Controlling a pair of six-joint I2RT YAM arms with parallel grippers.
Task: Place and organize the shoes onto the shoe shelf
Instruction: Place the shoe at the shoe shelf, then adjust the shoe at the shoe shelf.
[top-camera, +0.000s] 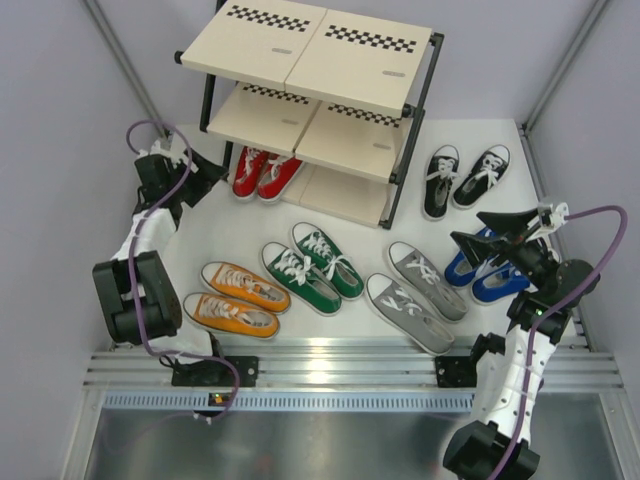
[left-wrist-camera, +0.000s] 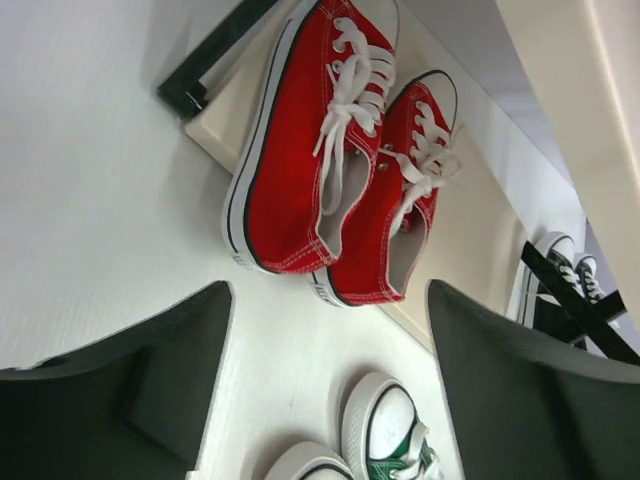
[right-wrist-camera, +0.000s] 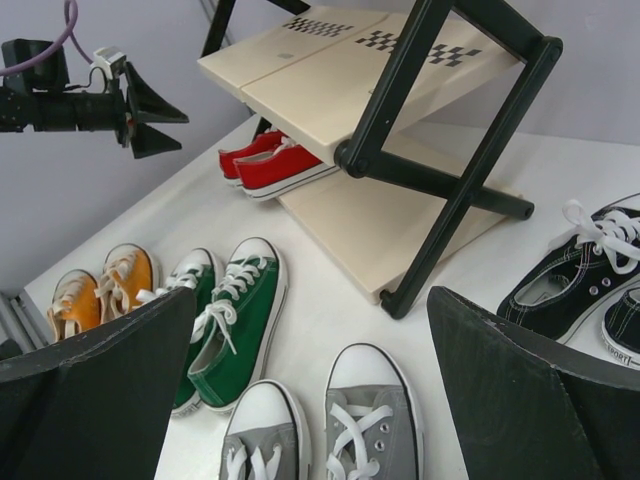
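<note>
The left claw (left-wrist-camera: 330, 395) stands wide and empty, just to the left of the red pair (left-wrist-camera: 335, 170), in the upper left of the overhead view. The right claw (right-wrist-camera: 310, 400) is also wide and holds nothing. It hangs over the blue pair (top-camera: 478, 272) at the right of that view.

The likeliest trouble, I judge, is with the red pair. It sits at the left end of the lowest board of the shelf (top-camera: 310, 50), toes tucked under the middle board, but the heels stick out past the front edge. A careless sweep of the left claw could catch a heel and drag a shoe onto the table (top-camera: 215, 235).

The other risk is crowding. The orange pair (top-camera: 238, 298), green pair (top-camera: 312, 265) and grey pair (top-camera: 415, 295) lie close together across the middle of the overhead view, so a wide claw coming down on one shoe could shove its neighbour. Loose laces could also snag a fingertip. The black pair (top-camera: 465, 178) lies apart, to the right of the shelf.

The shoes are low canvas sneakers with white soles, toe caps and laces, and the uppers look soft and easy to squash. The shelf has three slanted beige boards in a black frame, the upper two with a checkered strip. The top board is bare, as is the part of the middle board that shows.
</note>
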